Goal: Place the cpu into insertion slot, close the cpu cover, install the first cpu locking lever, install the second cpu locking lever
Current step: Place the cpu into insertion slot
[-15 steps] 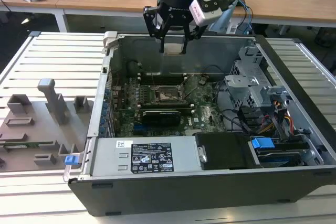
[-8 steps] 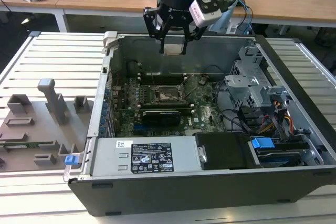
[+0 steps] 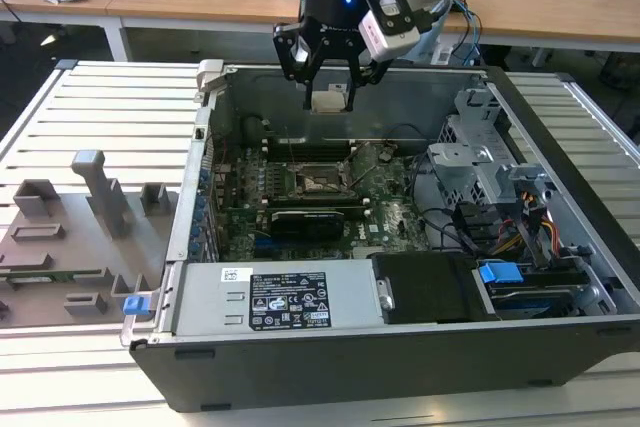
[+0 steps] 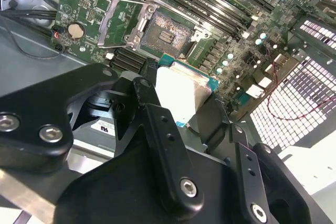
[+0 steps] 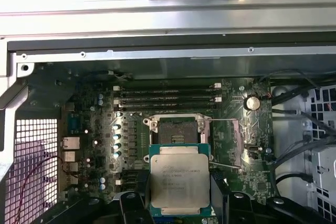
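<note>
My gripper [image 3: 328,95] hangs above the open computer case, shut on the cpu [image 3: 328,101], a pale square chip between its black fingers. In the first wrist view the cpu [image 5: 180,181] shows its silver-grey top, pinched on two sides by the fingers [image 5: 131,205]. Just beyond it, lower down on the green board, lies the insertion slot [image 5: 178,131], dark and bare. The cpu cover [image 5: 226,141] stands flipped open beside the slot. The second wrist view shows the cpu [image 4: 181,95] above and short of the insertion slot [image 4: 165,32], with the cpu cover [image 4: 122,18] raised.
The case walls [image 3: 200,177] ring the board. A power supply [image 3: 270,302] sits at the front and a drive cage [image 3: 480,162] with cables at the exterior view's right. Long memory slots [image 5: 168,95] run beside the socket. A grey fixture tray [image 3: 80,217] lies at the left.
</note>
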You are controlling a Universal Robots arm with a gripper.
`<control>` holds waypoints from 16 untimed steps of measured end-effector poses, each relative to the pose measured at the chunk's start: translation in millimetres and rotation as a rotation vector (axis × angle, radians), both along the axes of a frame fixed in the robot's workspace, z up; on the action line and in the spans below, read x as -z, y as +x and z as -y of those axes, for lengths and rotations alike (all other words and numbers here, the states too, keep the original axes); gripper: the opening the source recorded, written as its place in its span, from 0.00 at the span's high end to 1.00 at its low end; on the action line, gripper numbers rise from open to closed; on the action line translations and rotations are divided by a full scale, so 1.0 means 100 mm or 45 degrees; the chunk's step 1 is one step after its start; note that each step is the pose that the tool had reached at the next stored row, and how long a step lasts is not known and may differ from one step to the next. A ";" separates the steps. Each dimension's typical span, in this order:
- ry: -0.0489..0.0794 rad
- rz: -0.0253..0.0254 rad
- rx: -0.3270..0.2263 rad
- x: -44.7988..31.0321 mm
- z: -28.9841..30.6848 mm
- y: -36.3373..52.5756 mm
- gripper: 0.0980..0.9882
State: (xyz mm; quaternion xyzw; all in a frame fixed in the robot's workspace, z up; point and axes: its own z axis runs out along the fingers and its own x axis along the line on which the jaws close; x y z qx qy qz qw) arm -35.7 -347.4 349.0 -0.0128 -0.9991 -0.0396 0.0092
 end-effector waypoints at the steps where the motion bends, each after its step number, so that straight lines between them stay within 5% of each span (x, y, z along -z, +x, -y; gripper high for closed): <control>1: 0.000 0.0001 0.000 0.002 0.000 0.000 0.50; 16: -0.001 0.0001 0.000 0.089 0.000 0.000 0.50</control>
